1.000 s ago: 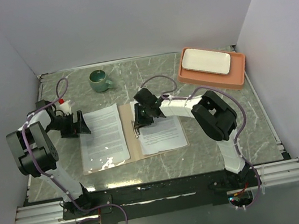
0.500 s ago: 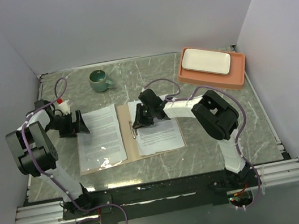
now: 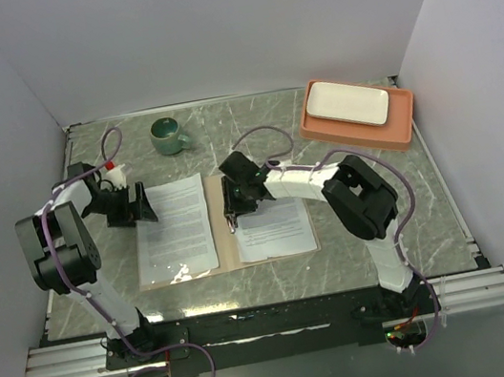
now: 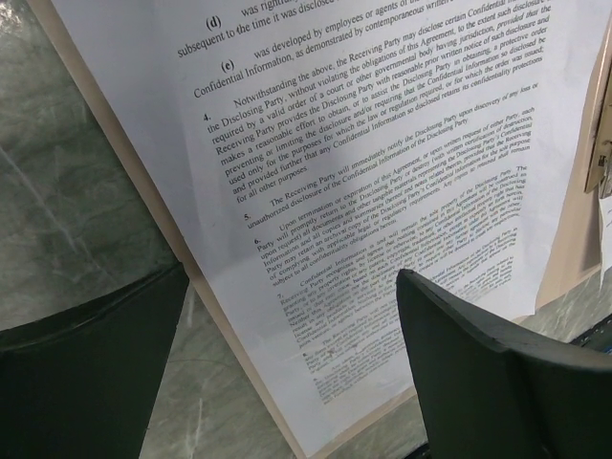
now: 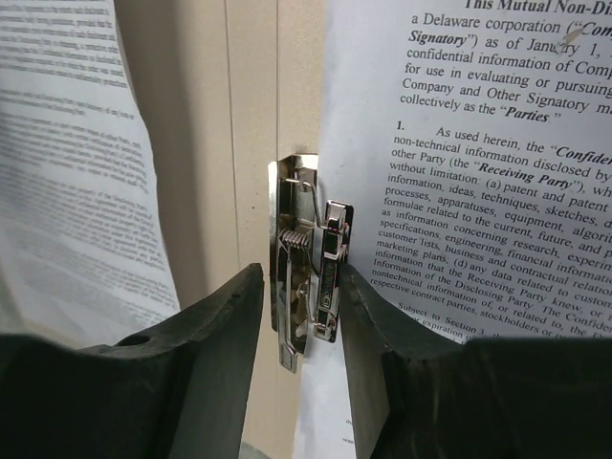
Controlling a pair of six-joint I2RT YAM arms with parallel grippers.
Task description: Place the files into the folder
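Right gripper (image 5: 301,287) is part open around the metal clip (image 5: 314,251) at the folder's inner centre. In the right wrist view its two dark fingers (image 5: 215,335) stand loosely on the clip's two sides. The folder (image 3: 226,251) lies open and flat on the table (image 3: 370,256). The files (image 4: 382,191) rest on it as two sheets, the left sheet (image 3: 176,228) on the folder's left half and the right sheet (image 3: 276,228) on its right half, with a tan strip bare between them. The right sheet's inner edge reaches the clip; whether it is tucked under the clip cannot be told.

The right arm rises from its base off the folder's near right corner and bends at a raised elbow beside the folder's right edge. Its white forearm stretches leftward over the folder's far right part, with the wrist tipped down onto the clip.

Left gripper (image 3: 142,207) is open, fingers spread wide and holding nothing, at the folder's left edge near its far corner. The left wrist view looks between them onto the left sheet and the folder's border. The left arm stands up off the folder's near left corner, folds at a high elbow, and turns its wrist rightward toward the folder.
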